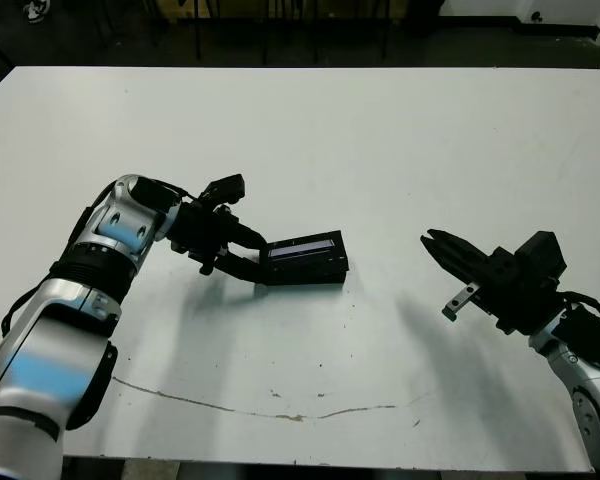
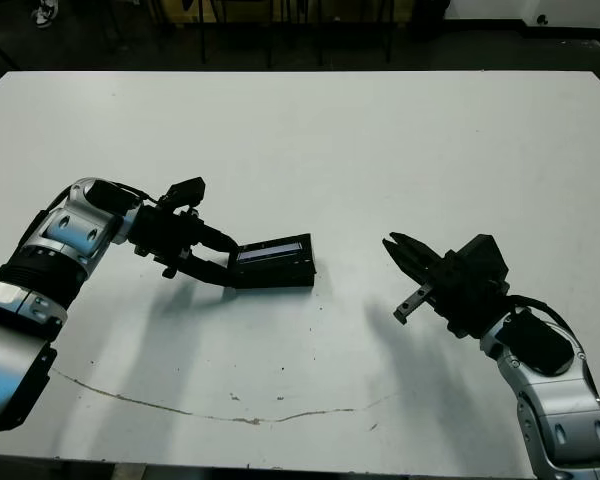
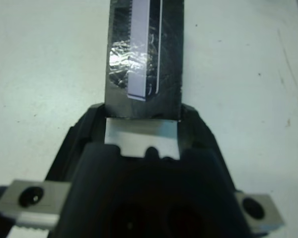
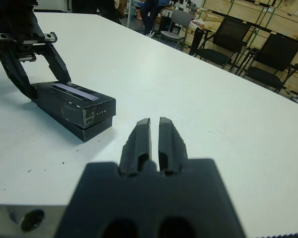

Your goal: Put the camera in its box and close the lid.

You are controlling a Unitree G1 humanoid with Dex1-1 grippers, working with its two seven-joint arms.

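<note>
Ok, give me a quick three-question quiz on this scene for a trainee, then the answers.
1. True or false: the lid rests on the box.
2. Are the right tool's fingers spread wide or close together?
3. The left tool is: A) at one end of the box; B) touching the right tool; C) off beyond the table edge.

Key: 1 true; 2 close together; 3 A.
</note>
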